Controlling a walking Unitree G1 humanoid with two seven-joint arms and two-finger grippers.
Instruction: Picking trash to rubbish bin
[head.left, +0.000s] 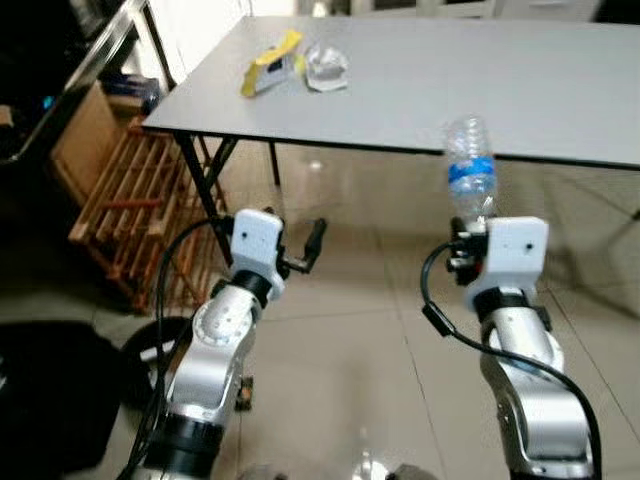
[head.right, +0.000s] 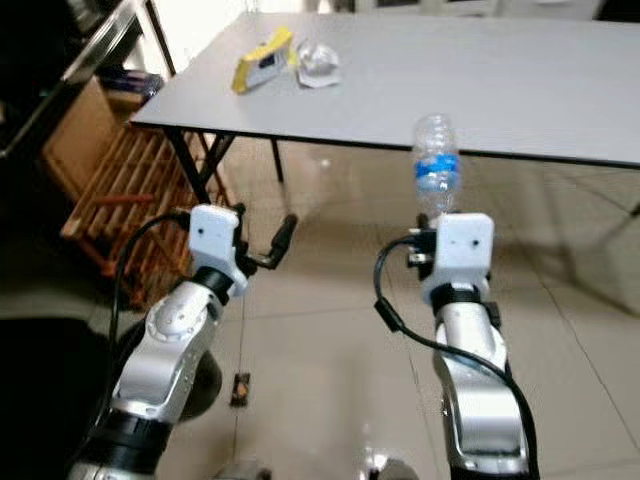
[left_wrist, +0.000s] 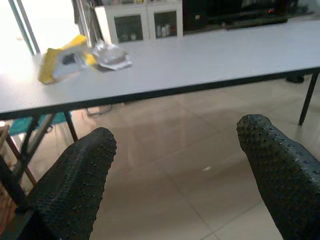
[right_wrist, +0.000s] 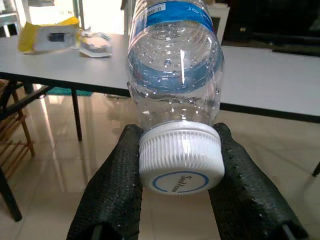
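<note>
Glossy floor tiles lay beneath the robot, whose right gripper pinched the white cap of an upturned plastic bottle, held in front of the table edge. Its left gripper stood spread wide, holding nothing. Farther back, on the table, sat a yellow packet just beside a crumpled clear wrapper.
</note>
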